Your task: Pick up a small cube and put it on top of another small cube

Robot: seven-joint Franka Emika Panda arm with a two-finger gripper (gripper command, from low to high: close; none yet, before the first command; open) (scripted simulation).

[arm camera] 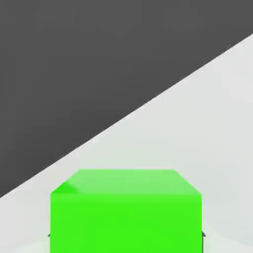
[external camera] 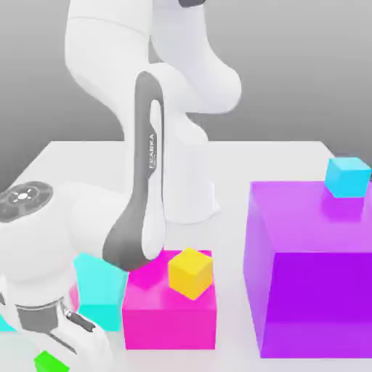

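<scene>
Hand view puts the small green cube [arm camera: 126, 210] close under the wrist, the gripper's [arm camera: 126, 237] fingers pinched on its sides. Exterior view, lower left: the green cube pokes out beneath the gripper on the white table [external camera: 240, 160]. Lift straight up without tilting, then carry toward the yellow cube [external camera: 191, 273] on the magenta block [external camera: 171, 312], mid-frame beyond.

In the exterior view, the small bright-green cube [external camera: 51, 361] is cut off by the lower edge, the white arm's hand covering part of it. A cyan block [external camera: 102, 290] sits half hidden behind the arm. The large purple block [external camera: 309, 283] runs past the exterior view's right edge.
</scene>
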